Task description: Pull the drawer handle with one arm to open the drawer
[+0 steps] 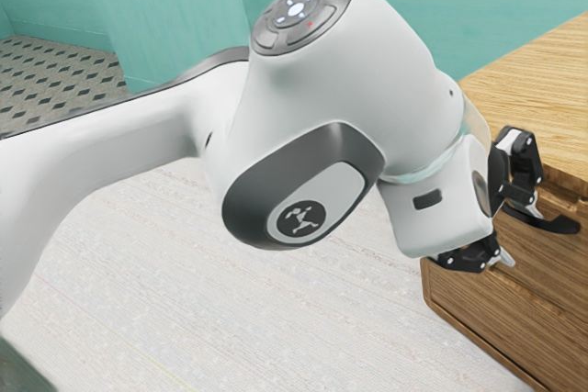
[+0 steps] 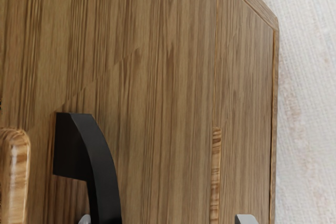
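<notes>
Exterior view, gripper (image 1: 496,213) at the drawer (image 1: 537,263): my fingers stand spread and open, with the black handle (image 1: 556,222) between them.
The drawer sits in the front of a wooden cabinet (image 1: 537,80) at the exterior view's right. Its inside is hidden, and it is still shut. My arm (image 1: 303,117) bears a white emblem (image 1: 301,218) on a dark disc. Wrist view adds the drawer front's grain and the handle's curve, just beside one grey tip and well apart from the other fingertip (image 2: 245,219).
</notes>
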You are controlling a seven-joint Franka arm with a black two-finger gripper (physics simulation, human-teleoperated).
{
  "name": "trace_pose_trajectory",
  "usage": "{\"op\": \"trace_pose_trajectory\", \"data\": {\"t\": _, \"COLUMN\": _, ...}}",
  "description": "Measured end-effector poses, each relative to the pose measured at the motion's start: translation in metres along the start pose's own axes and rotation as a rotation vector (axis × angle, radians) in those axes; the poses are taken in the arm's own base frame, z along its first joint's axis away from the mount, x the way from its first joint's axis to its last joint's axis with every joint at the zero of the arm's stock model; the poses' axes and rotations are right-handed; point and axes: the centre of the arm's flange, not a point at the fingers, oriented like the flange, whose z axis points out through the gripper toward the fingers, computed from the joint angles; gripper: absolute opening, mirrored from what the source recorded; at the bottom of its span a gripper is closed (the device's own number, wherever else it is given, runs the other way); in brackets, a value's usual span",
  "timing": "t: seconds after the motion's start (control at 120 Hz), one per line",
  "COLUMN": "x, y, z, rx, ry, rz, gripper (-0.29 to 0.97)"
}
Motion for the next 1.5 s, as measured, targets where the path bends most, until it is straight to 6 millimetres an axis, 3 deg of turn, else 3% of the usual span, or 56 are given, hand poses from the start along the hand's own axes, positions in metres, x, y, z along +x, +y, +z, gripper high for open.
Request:
{"op": "trace_pose_trajectory", "data": {"t": 0.167, "x": 0.000, "y": 0.002, "z": -0.009, "rx": 0.012, "ry": -0.005, "rz": -0.008, "gripper": 0.03}}
{"op": "trace_pose_trajectory", "data": {"t": 0.308, "x": 0.001, "y": 0.020, "z": -0.012, "rx": -0.005, "ry": -0.020, "rz": -0.012, "gripper": -0.03}}
{"op": "trace_pose_trajectory", "data": {"t": 0.425, "x": -0.001, "y": 0.033, "z": -0.028, "rx": 0.005, "ry": -0.037, "rz": -0.020, "gripper": -0.11}}
{"op": "trace_pose_trajectory", "data": {"t": 0.508, "x": -0.013, "y": 0.039, "z": -0.038, "rx": 0.014, "ry": -0.053, "rz": -0.047, "gripper": -0.08}}
{"op": "trace_pose_trajectory", "data": {"t": 1.008, "x": -0.010, "y": 0.084, "z": -0.064, "rx": 0.018, "ry": -0.070, "rz": -0.089, "gripper": -0.09}}
{"op": "trace_pose_trajectory", "data": {"t": 1.258, "x": 0.004, "y": 0.108, "z": -0.076, "rx": 0.022, "ry": -0.058, "rz": -0.099, "gripper": -0.11}}
{"op": "trace_pose_trajectory", "data": {"t": 1.5, "x": 0.011, "y": 0.131, "z": -0.085, "rx": 0.009, "ry": -0.070, "rz": -0.112, "gripper": -0.06}}
